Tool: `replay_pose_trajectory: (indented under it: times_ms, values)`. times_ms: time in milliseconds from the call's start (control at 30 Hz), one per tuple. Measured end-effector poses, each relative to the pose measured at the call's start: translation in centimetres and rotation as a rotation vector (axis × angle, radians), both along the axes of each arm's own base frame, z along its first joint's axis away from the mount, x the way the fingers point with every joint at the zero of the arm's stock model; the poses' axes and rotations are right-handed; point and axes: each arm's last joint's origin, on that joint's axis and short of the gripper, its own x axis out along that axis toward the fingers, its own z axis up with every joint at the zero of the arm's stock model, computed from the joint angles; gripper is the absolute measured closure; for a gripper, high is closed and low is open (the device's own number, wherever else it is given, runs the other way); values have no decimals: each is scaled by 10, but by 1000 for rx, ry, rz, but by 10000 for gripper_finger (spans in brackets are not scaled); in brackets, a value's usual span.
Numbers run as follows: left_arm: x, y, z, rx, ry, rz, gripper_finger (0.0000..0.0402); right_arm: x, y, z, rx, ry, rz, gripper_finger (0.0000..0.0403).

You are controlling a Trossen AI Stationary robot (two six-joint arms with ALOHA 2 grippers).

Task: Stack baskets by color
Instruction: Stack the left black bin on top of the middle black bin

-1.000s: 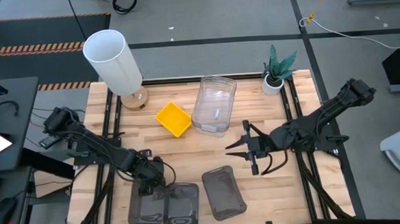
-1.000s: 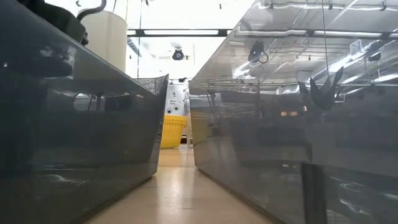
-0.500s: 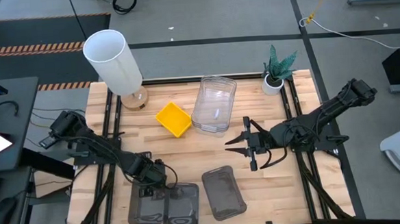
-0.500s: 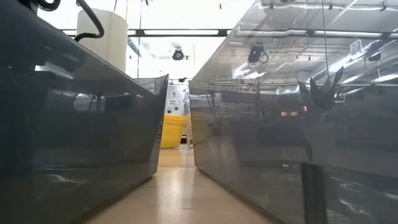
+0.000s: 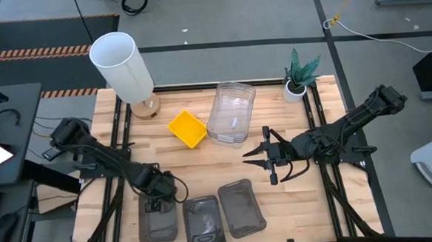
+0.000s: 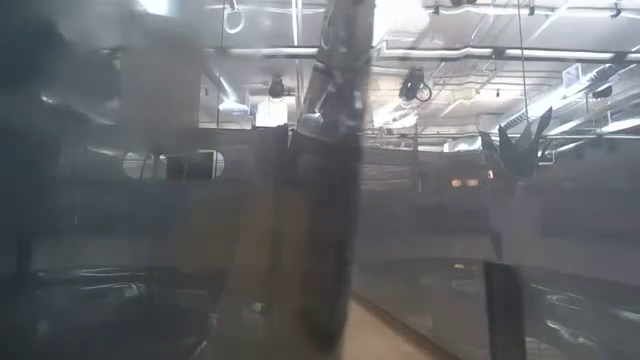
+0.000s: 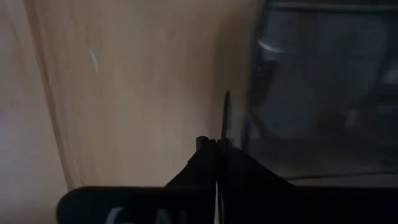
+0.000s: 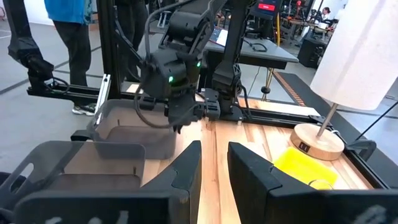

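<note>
Three dark grey baskets lie along the table's near edge: left (image 5: 158,226), middle (image 5: 204,225), right (image 5: 241,207). My left gripper (image 5: 156,206) points down at the left basket's far end and is shut on its wall. The same gripper (image 8: 181,118) and basket (image 8: 121,127) show in the right wrist view. A yellow basket (image 5: 187,128) and a stack of clear baskets (image 5: 232,113) rest on the table farther back. My right gripper (image 5: 256,158) hovers open at mid-table, pointing toward the left, with nothing between its fingers (image 8: 186,171). My left gripper pinches the left grey basket's thin far wall (image 7: 225,115) between its two fingers, one inside the basket and one outside. The fingers (image 7: 208,155) come from above, pointing down. The basket's bottom appears to rest on the table.
A tall white lamp (image 5: 123,65) stands at the far left corner and a small potted plant (image 5: 299,76) at the far right. Bare wood lies between the grey baskets and the yellow one. A person (image 8: 68,31) stands beyond the table.
My left gripper has closed on the left grey basket's far wall. The middle grey basket, which touched the left one, has slid a little toward the table's right edge and now stands apart from it; it blurs across the low view.
</note>
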Motion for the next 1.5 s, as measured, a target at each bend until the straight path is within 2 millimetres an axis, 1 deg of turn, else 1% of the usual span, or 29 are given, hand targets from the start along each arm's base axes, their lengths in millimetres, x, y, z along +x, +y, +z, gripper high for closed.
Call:
replay_pose_trajectory:
  times_ms: [133,267,433,567,667,733,867,967,1133,1267,1400,1500]
  values:
    - [-1,-1,19,-54,-10,8,395,0,0,0,0,0,0,319]
    - [2,-4,51,-102,-36,21,395,0,0,0,1,-1,-1,319]
    - [6,-6,92,-114,-44,17,396,0,0,0,1,0,-1,319]
    - [14,-7,119,-150,-122,28,396,0,0,0,1,0,-1,319]
    - [19,-7,132,-143,-189,51,396,0,0,0,1,0,-1,319]
    - [23,-5,136,-149,-223,94,396,1,-1,0,1,0,-5,319]
    - [31,-1,137,-159,-277,186,394,2,-4,0,3,0,-17,319]
    - [41,-5,137,-173,-352,224,394,2,-5,0,4,0,-22,319]
    - [56,-12,132,-209,-407,232,393,1,-5,1,-13,0,-22,319]
    - [68,-14,124,-150,-411,248,396,-3,-6,5,-18,-17,-17,319]
    - [85,-21,125,-106,-426,224,396,-5,-6,8,-15,-27,-16,319]
    - [95,-26,122,-54,-381,203,396,-5,-6,7,-20,-18,-15,319]
